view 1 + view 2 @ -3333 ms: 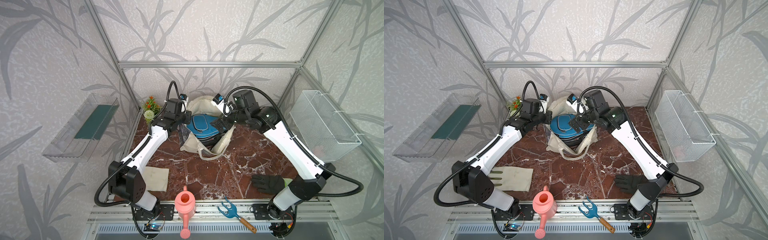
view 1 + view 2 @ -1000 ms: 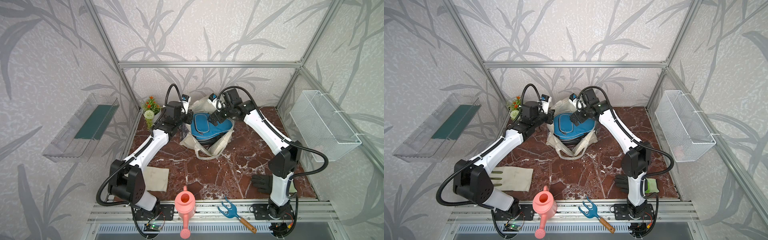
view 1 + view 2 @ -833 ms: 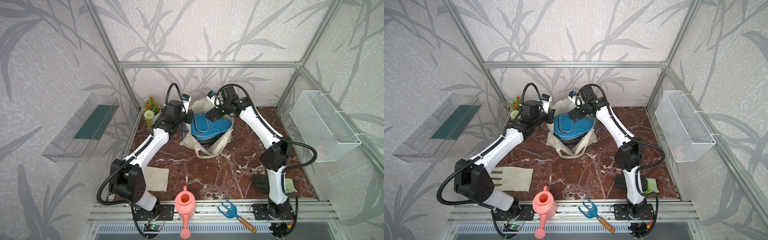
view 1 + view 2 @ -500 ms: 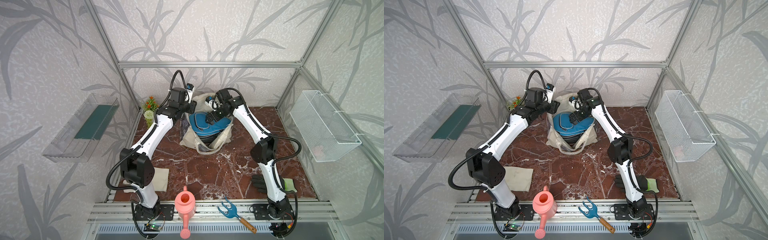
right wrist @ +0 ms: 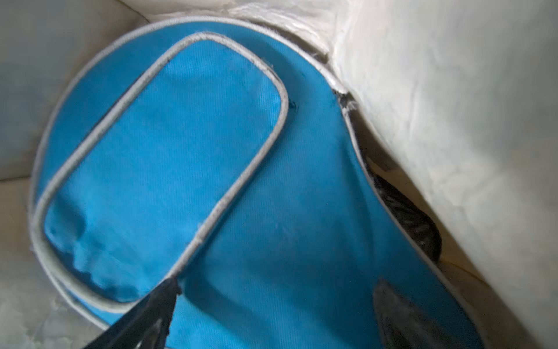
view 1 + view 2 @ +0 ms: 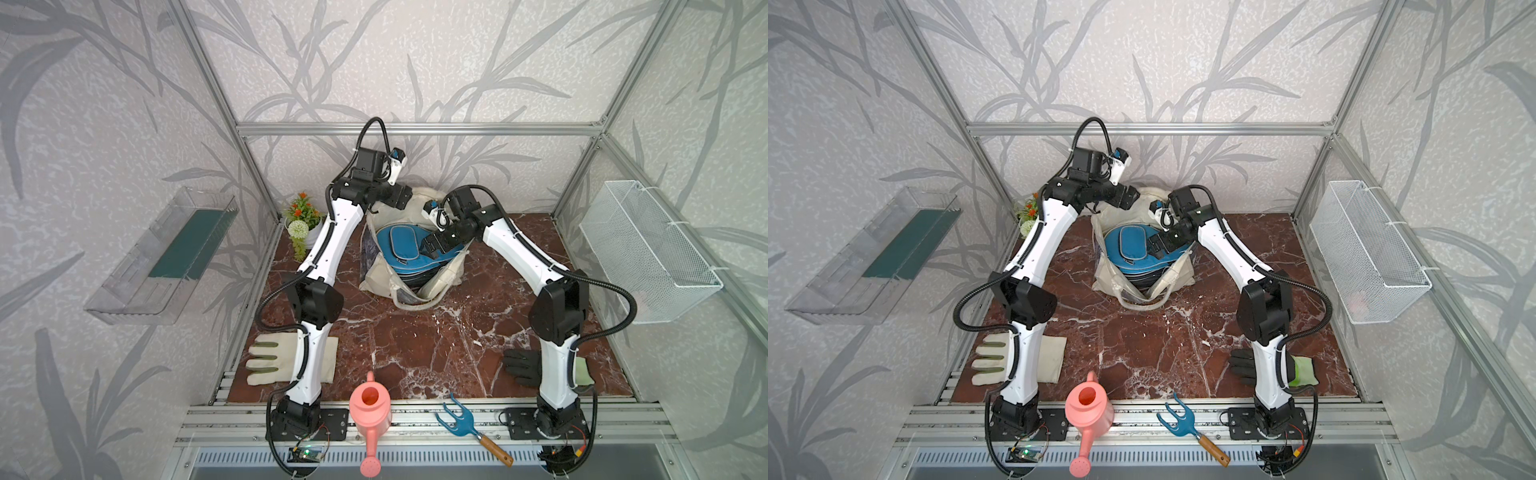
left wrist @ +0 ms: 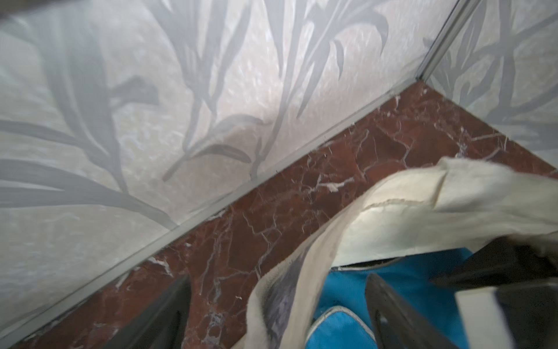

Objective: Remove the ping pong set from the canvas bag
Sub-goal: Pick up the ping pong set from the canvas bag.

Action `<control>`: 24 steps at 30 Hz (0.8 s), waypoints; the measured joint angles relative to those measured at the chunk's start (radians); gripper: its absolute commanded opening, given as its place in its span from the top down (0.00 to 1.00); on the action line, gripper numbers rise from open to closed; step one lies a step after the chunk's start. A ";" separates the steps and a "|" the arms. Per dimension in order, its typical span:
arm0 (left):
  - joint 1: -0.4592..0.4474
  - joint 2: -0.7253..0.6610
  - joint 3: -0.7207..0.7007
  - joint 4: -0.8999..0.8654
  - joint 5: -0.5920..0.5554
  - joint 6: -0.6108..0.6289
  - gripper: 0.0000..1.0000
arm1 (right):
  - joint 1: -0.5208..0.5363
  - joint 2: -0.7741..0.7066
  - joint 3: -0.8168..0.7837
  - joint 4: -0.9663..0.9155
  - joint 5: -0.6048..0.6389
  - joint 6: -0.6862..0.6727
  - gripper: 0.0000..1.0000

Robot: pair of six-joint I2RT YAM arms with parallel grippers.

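1. Both top views: high at 6 o'clock, tilted toward 12; same whole table (image 6: pixel 436 345).
2. Left wrist: close on canvas bag (image 7: pixel 422 211) rim.
3. Right wrist: closer, inside it; both show blue case (image 5: pixel 271 211).

Canvas bag (image 6: pixel 376 282) at back centre of counter (image 6: pixel 415 345), mouth up. Paddle case (image 6: pixel 401 245) lies in the bag on top, with more cases stacked under it. Right claw (image 6: pixel 428 249) is inside the bag mouth, just over the paddle case; contact unclear. Left claw (image 6: pixel 405 201) is above the bag's back-left rim. Potted plant (image 6: pixel 302 220) in the back-left corner. Left-side glove (image 6: pixel 266 363) at front left, under the left arm. Right-side glove (image 6: pixel 519 365) at front right, behind the right arm. Watering can (image 6: pixel 370 409) sits centre on the front rail, hand rake (image 6: pixel 461 424) to its right. Clear tray (image 6: pixel 166 257) on the left wall, wire basket (image 6: pixel 648 249) on the right wall.
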 measured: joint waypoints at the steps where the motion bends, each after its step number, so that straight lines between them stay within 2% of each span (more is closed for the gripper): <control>1: 0.000 0.018 0.004 -0.018 0.005 0.003 0.22 | -0.003 -0.005 -0.014 0.004 -0.001 0.002 0.01; 3: 0.000 0.034 0.003 -0.053 0.006 0.007 0.52 | -0.010 -0.013 -0.031 0.013 -0.003 0.003 0.01; 5: 0.000 0.036 0.002 -0.064 0.006 0.007 0.96 | -0.015 -0.018 -0.039 0.015 -0.007 0.002 0.01; 6: 0.000 0.035 0.002 -0.069 0.008 0.006 1.00 | -0.016 -0.020 -0.041 0.014 -0.008 0.002 0.01; 24: -0.012 -0.041 -0.061 -0.005 0.093 0.005 1.00 | 0.011 -0.021 0.027 -0.014 -0.018 -0.024 0.01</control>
